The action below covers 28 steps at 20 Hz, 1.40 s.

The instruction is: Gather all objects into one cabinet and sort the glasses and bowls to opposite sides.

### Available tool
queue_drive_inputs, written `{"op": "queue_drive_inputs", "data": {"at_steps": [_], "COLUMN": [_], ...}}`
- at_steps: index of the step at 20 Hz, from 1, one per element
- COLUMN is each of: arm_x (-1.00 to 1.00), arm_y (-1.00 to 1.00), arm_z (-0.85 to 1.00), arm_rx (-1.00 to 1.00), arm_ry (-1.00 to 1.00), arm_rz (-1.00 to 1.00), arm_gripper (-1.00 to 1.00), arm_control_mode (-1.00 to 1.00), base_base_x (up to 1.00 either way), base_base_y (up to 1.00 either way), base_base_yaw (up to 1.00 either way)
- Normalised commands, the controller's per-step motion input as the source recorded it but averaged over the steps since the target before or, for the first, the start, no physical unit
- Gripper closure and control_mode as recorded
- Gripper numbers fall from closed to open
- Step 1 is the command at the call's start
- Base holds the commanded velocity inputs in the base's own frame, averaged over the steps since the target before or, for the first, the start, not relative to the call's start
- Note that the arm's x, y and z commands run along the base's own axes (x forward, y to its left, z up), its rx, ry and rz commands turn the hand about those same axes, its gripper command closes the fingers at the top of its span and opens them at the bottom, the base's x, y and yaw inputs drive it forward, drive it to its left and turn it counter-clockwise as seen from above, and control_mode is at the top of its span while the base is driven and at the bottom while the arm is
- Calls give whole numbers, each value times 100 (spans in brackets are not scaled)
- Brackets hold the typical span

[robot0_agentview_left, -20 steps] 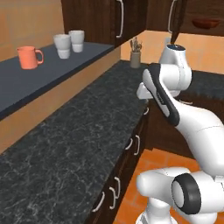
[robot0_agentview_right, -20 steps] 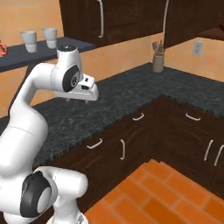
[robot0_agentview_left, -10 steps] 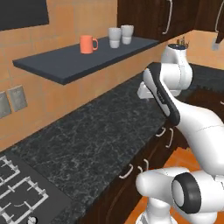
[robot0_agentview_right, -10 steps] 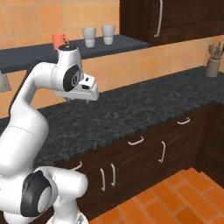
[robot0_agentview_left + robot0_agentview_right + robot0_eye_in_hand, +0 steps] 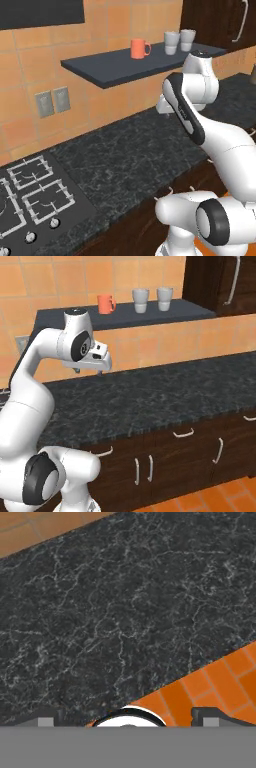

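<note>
A red-orange mug point(image 5: 140, 48) point(image 5: 105, 304) stands on the dark grey floating shelf point(image 5: 100, 67) point(image 5: 75, 318). Two handleless glasses stand to its right, a greyer one point(image 5: 171, 42) point(image 5: 140, 300) and a paler one point(image 5: 188, 39) point(image 5: 164, 298). The dark brown cabinet point(image 5: 215, 20) point(image 5: 210, 281) hangs right of the shelf, its doors closed. My gripper point(image 5: 89, 371) point(image 5: 128, 719) hovers open and empty over the black counter point(image 5: 165, 396), well below the shelf. The bowls are out of view.
A gas hob point(image 5: 30, 195) is set into the counter at the left. Two wall sockets point(image 5: 52, 100) sit on the orange tiles below the shelf. Base cabinets with white handles point(image 5: 185, 432) run under the counter, above an orange tiled floor point(image 5: 210, 682).
The base has turned to the left, so both base views shifted: shelf and cups slid toward the middle and the hob came into view. The arm's pose is unchanged and the gripper stays open.
</note>
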Motion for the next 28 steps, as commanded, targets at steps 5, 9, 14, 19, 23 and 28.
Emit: {"op": "queue_drive_inputs", "data": {"at_steps": [5,9,14,19,23,28], "arm_x": [0,0,0,0,0,0], "arm_y": [0,0,0,0,0,0], "arm_z": [0,0,0,0,0,0], "arm_rx": [0,0,0,0,0,0], "arm_ry": [0,0,0,0,0,0], "arm_rz": [0,0,0,0,0,0], "arm_gripper": [-100,-100,-100,-100,-100,-100], "arm_control_mode": [100,100,100,100,100,100], "base_base_x": [45,24,-31,-4,32,23], "base_base_y": [-5,-14,-62,-97,-75,26], "base_base_yaw": [39,36,38,37,31,30]}}
